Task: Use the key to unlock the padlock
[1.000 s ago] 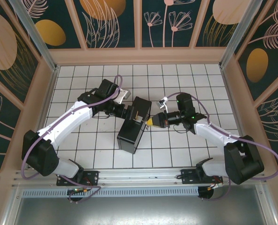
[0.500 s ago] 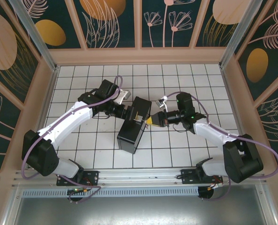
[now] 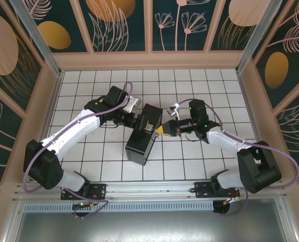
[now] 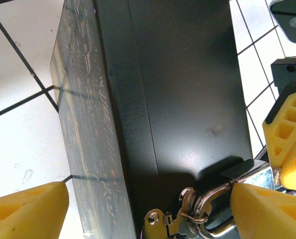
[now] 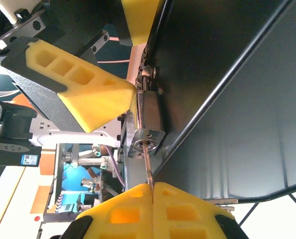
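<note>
The padlock (image 5: 148, 122) hung at the black box's (image 3: 139, 143) hasp (image 4: 160, 222), keyhole end turned toward the right fingers (image 5: 183, 211). Those fingers were pressed fully together on the key (image 5: 148, 174), whose thin blade ran from their tips up into the keyhole. The left fingers (image 4: 28, 209) were spread wide across the box's middle, one beside its painted face and the other at the padlock's shackle. They were not squeezing the box.

The right arm folded back at its elbow near the right wall, and its forearm reached leftward, low over the tiled surface (image 3: 89, 85). The left arm stretched up from its base and bent at the wrist toward the box's middle. One left finger lay right alongside the padlock, crowding the key's side.
</note>
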